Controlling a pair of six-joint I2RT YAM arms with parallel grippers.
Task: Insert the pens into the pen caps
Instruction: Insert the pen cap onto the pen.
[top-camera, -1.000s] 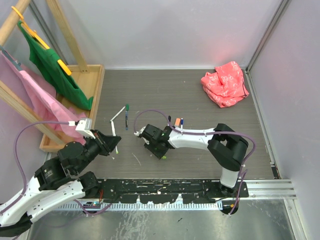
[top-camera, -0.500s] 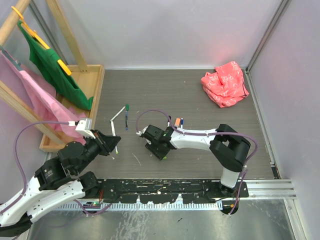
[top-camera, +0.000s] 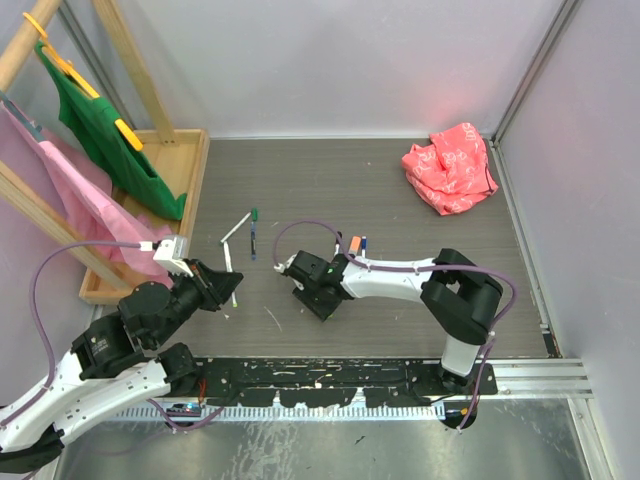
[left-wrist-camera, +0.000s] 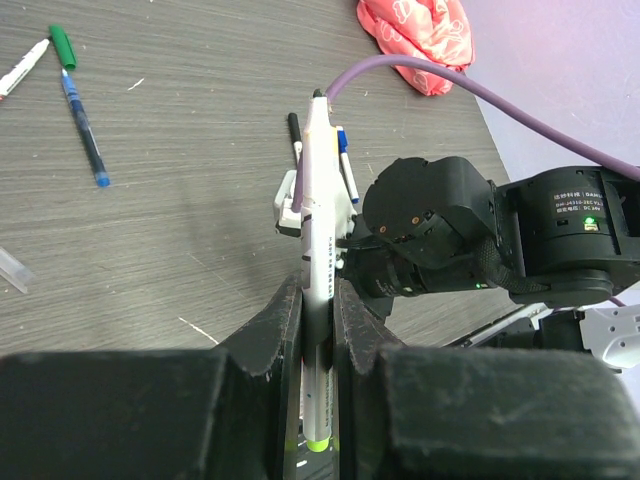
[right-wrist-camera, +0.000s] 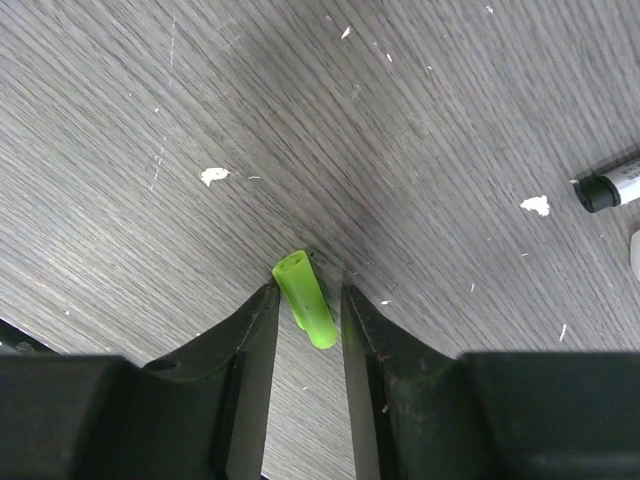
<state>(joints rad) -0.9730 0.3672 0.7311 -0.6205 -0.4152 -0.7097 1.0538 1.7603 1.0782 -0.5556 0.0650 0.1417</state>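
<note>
Holding as it did a second ago, the left tool (left-wrist-camera: 318, 292) stays clenched on a white pen (left-wrist-camera: 321, 200) with a green end. The right tool (right-wrist-camera: 308, 287) has edged slightly rightward and straddles the green cap (right-wrist-camera: 306, 302) lying on the surface (right-wrist-camera: 400, 150), jaws parted rather than pinching.

The right gripper (top-camera: 323, 305) is shifted slightly nearer and to the right, so the green pen cap (right-wrist-camera: 306, 298), earlier exposed beside it, is now flanked by its fingers.
</note>
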